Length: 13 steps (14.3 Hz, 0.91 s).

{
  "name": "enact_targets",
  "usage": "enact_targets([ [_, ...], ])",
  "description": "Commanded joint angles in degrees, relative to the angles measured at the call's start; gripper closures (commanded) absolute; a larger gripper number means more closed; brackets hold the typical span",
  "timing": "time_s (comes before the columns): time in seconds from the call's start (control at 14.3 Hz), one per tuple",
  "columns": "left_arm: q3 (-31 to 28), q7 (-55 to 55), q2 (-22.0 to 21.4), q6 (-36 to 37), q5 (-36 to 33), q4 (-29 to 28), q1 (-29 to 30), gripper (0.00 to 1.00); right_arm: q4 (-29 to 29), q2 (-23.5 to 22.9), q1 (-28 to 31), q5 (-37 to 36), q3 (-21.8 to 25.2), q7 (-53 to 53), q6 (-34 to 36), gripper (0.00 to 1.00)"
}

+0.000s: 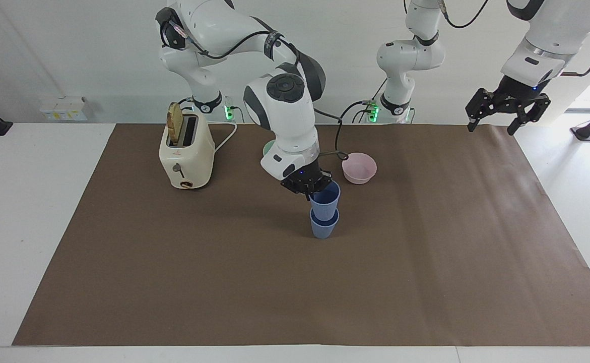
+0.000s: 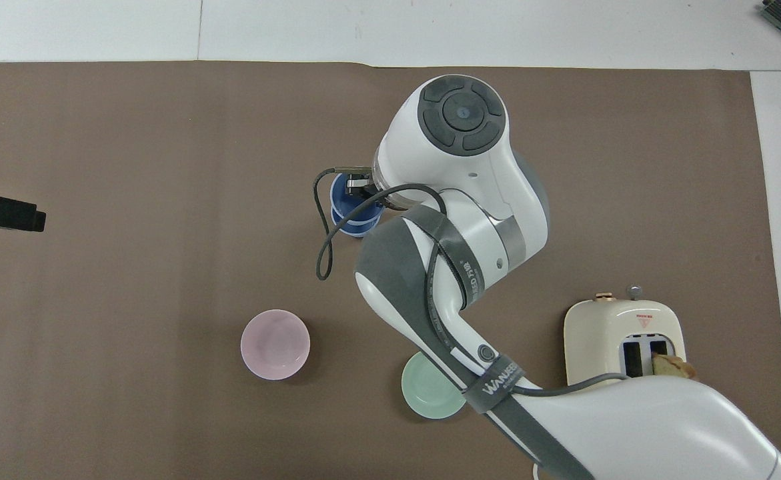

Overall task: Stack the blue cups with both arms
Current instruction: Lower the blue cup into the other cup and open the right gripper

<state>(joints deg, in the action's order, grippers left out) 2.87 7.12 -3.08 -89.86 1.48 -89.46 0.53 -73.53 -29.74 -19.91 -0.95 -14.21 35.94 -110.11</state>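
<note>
While clamped in the right gripper (image 1: 309, 193), one matte periwinkle-blue plastic tumbler (image 1: 325, 198) sits partly nested in its standing twin (image 1: 323, 228).
</note>
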Motion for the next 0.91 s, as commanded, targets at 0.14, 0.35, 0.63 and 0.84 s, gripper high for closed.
enact_targets([
  [0.14, 0.3, 0.62, -0.35, 1.35, 0.02, 0.52, 0.78, 0.0, -0.03, -1.29, -0.05, -1.86, -0.38, 1.85, -0.28, 1.0],
  [0.35, 0.3, 0.62, -0.35, 1.35, 0.02, 0.52, 0.78, 0.0, -0.12, -1.73, -0.13, -1.95, -0.38, 1.85, -0.46, 1.0],
  [0.63, 0.3, 0.7, -0.35, 1.35, 0.02, 0.52, 0.78, 0.0, -0.21, -2.6, -0.13, -1.95, -0.38, 1.85, -1.69, 1.0],
  [0.84, 0.3, 0.7, -0.35, 1.35, 0.02, 0.52, 0.78, 0.0, -0.21, -3.48, -0.13, -2.12, -0.38, 1.85, -1.78, 1.0],
])
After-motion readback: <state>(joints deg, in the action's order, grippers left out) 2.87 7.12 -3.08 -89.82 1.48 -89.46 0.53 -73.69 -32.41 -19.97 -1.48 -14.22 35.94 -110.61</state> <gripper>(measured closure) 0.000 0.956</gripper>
